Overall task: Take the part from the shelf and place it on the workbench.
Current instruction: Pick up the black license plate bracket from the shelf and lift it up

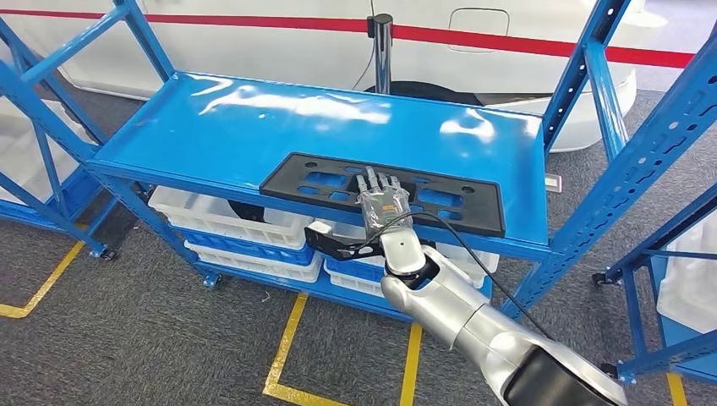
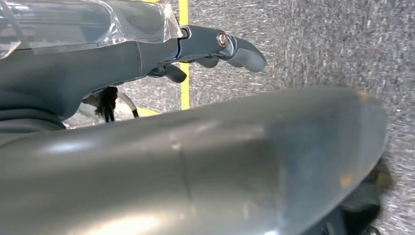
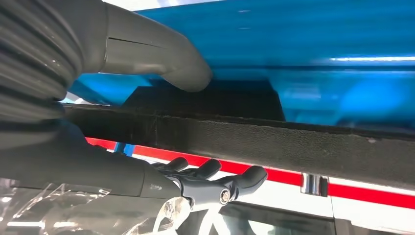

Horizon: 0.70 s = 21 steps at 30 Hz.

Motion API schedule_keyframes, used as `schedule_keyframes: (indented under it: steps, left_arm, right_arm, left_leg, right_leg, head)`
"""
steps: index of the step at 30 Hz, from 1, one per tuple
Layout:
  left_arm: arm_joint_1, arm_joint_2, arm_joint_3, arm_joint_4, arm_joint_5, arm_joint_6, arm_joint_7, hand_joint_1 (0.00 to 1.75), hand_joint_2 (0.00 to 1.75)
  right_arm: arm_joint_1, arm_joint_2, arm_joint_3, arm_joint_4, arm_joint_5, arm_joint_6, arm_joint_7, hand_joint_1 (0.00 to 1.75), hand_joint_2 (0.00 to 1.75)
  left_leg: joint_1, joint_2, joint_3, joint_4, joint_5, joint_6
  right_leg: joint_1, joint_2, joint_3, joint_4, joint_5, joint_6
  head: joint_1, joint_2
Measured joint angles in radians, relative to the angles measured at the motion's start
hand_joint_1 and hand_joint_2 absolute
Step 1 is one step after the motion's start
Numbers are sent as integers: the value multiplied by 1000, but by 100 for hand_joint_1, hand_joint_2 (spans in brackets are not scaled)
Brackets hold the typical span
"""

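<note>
On the lower shelf level I see white bins point(image 1: 221, 218) stacked with blue trays point(image 1: 254, 251); their contents are hidden from me. The black part point(image 1: 448, 203), a flat perforated panel, lies along the front edge of the blue shelf point(image 1: 254, 127), toward 5 o'clock on its surface. My right hand point(image 1: 382, 201) lies on the part's front edge, fingers point(image 1: 378, 182) stretched flat over the top and the thumb point(image 3: 161, 54) against the other face, but it has not yet closed on the panel. My left hand point(image 2: 147, 54) hangs over grey carpet point(image 2: 318, 44), fingers loosely curled, holding nothing.
</note>
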Motion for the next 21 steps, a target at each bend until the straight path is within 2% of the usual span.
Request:
schedule_keyframes:
  steps: [1,2,3,4,6,7,8,9,12,13,17,21]
  left_arm:
    - [2,0,0,0,2,1,0,0,0]
    - [4,0,0,0,3,2,-1,0,0]
    - [6,0,0,0,4,2,-1,0,0]
    - [8,0,0,0,5,3,-1,0,0]
    - [9,1,0,0,6,4,-1,0,0]
    - [9,2,0,0,6,5,-1,0,0]
    - [8,3,0,1,7,6,-1,0,0]
    - [8,4,0,1,8,6,-2,0,0]
    - [9,3,0,1,9,4,-10,0,0]
    - [10,4,0,1,9,3,-15,0,0]
    - [8,4,0,1,15,-4,-28,0,0]
    - [9,4,0,1,17,-5,-33,0,0]
  right_arm:
    - [1,1,0,1,-5,8,5,0,175]
    - [3,1,0,2,-10,16,10,0,175]
    - [5,1,0,3,-15,23,15,0,175]
    - [6,2,0,4,-19,29,18,0,175]
    - [4,4,0,6,-23,36,24,0,175]
    - [2,5,0,8,-25,39,26,0,175]
    - [0,5,0,9,-26,42,27,0,175]
    - [0,6,0,10,-29,45,28,9,175]
    - [-1,6,0,12,-41,52,31,140,175]
    - [-2,7,-1,13,-46,55,32,175,175]
    - [-7,9,-2,17,-63,66,37,175,175]
    - [-8,11,-2,22,-67,69,37,175,175]
  left_leg:
    - [0,0,-41,65,-16,-1]
    - [0,0,-68,101,-16,0]
    - [-2,0,-74,92,6,4]
    - [-4,0,-62,48,42,11]
    - [-11,0,-8,-94,124,29]
    - [-16,0,16,-151,145,37]
    - [-20,0,34,-190,154,42]
    - [-22,1,43,-206,152,44]
    - [-23,0,52,-214,146,42]
    - [-23,0,55,-216,146,41]
    - [-27,-3,64,-217,142,36]
    - [-29,-2,64,-217,140,40]
  right_leg:
    - [2,0,3,0,-3,-1]
    - [4,0,7,0,-7,-3]
    - [6,1,13,0,-11,-3]
    - [8,2,20,0,-15,-4]
    - [10,3,33,-1,-24,-3]
    - [12,4,37,-1,-28,-1]
    - [13,5,39,-2,-32,2]
    - [13,6,39,-2,-35,5]
    - [11,6,40,0,-44,17]
    - [11,5,41,4,-43,19]
    - [17,0,54,-7,-41,-8]
    - [16,-1,59,-16,-43,-2]
  head:
    - [0,0]
    - [0,0]
    - [0,0]
    - [0,0]
    - [0,0]
    - [0,0]
    - [0,0]
    - [0,0]
    - [0,0]
    - [0,0]
    - [1,0]
    - [1,0]
